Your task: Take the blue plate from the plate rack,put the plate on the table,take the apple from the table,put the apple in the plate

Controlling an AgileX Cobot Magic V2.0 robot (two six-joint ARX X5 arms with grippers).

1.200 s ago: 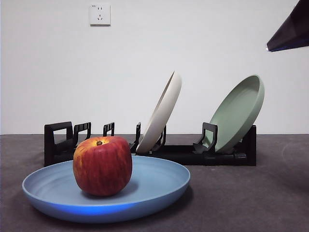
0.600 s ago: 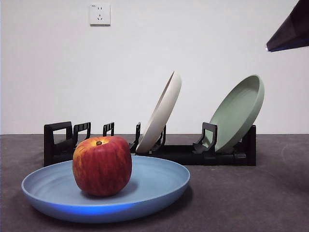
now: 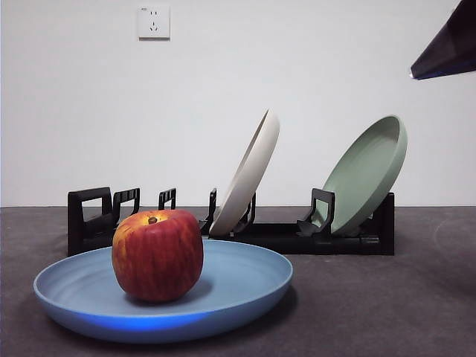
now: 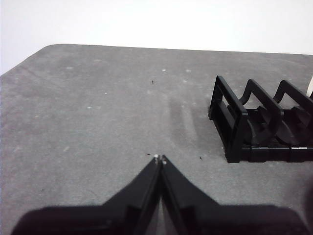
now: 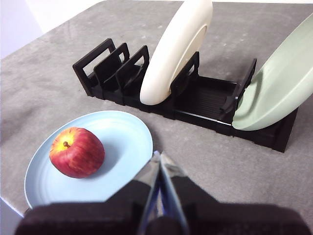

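Red blocky apple (image 3: 158, 255) sits in the matte light-blue round plate (image 3: 245, 286) on the dark grey table (image 3: 387, 305). Higher up and well to the right of them, the right gripper (image 5: 160, 155) hangs clenched and empty. The left gripper (image 4: 160, 158), also clenched, hovers beside the black plastic plate rack (image 4: 259, 125).

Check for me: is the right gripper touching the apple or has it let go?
Apart. The right wrist view shows the right gripper, jaws closed and empty, with bare blue plate between it and the apple. The front view shows nothing touching the apple.

No text, label, brand or number can be read anywhere. The white wall socket (image 3: 154, 21) may carry a tiny mark near its top edge, but it is too small to make out.
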